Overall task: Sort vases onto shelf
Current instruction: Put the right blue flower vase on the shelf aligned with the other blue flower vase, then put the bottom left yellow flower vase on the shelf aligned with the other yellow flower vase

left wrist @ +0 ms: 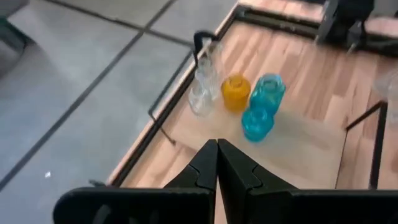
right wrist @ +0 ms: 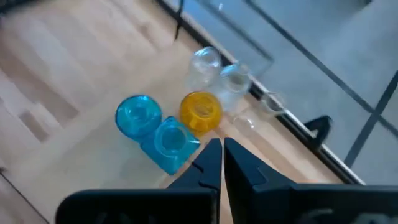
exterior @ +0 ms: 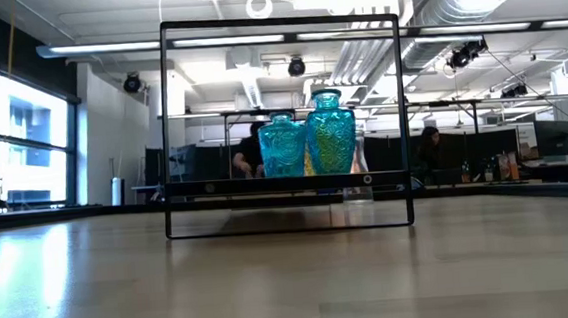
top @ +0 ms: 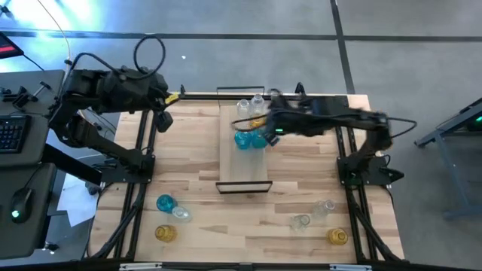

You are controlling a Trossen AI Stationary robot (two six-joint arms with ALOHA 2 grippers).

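The shelf (top: 245,162) lies mid-table, a light-wood board with black end frames. At its far end stand two teal vases (top: 242,139) (top: 260,138), an amber vase (top: 256,121) and two clear vases (top: 244,108) (top: 258,101). The same group appears in the right wrist view, teal (right wrist: 138,116) and amber (right wrist: 200,112), and in the left wrist view (left wrist: 236,93). My right gripper (right wrist: 222,155) hangs shut and empty above the teal and amber vases, also seen from overhead (top: 271,128). My left gripper (left wrist: 217,155) is shut and empty, raised near the table's far left (top: 163,119).
Loose vases stand on the tabletop near its front edge: teal (top: 165,202), clear (top: 181,214) and amber (top: 165,233) at the left; two clear (top: 326,207) (top: 301,221) and an amber (top: 337,236) at the right. In the low view, the shelf's black frame (exterior: 289,184) stands ahead.
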